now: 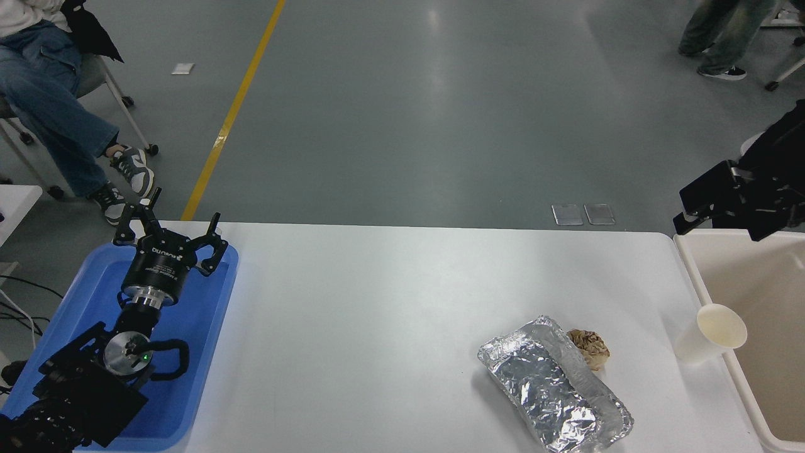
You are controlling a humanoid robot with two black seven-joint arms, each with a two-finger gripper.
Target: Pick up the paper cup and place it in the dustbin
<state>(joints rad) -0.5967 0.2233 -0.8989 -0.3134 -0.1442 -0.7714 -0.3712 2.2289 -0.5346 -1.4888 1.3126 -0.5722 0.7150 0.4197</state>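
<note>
The white paper cup (709, 340) stands upright on the table near its right edge, right beside the left wall of the beige dustbin (690, 267). My right gripper (714, 201) hangs at the right edge of the head view, above the bin's far left corner and well beyond the cup; its black shape is too unclear to read its state. Parked at the lower left over a blue tray, my left gripper (171, 231) is open and holds nothing.
A crumpled foil packet (553, 387) lies left of the cup with a brown paper ball (590, 348) against it. The blue tray (207, 352) sits at the table's left end. A person sits at the top left; another's legs show at the top right.
</note>
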